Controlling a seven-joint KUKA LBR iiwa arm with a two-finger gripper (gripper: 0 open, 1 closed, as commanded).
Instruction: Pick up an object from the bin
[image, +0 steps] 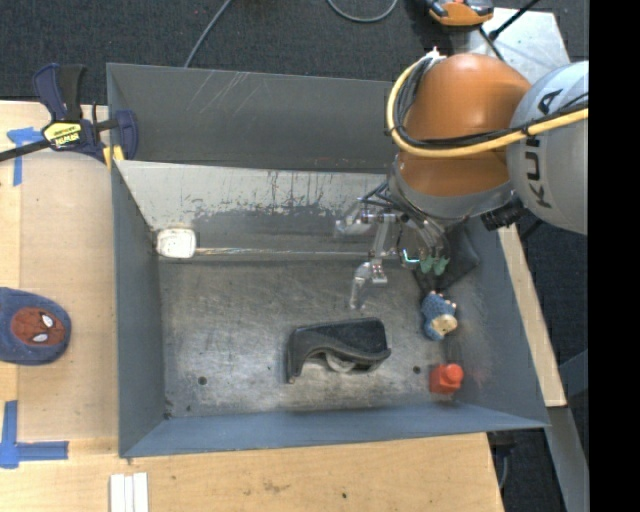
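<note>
I am looking down at my gripper (362, 285). It hangs under the big orange cover of the arm, in the right half of the grey bin (300, 428), a little way out from the back wall. I cannot tell how far apart its two tips are, and I cannot tell if it has hold of anything. Under it I see bare, scratched bin floor.

The closest thing to it is a black tape dispenser. It lies just in front of the gripper, near the middle of the floor. It is dark and rigid, tipped on its side, with something pale showing at its opening.

A small blue and yellow toy (437, 316) lies to the right of the gripper. A little red thing (446, 377) sits further on, in the front right corner.

Far off on the left, by the back wall, lies a white block (176, 243) with a long clear stick (270, 252) running from it along the wall.
</note>
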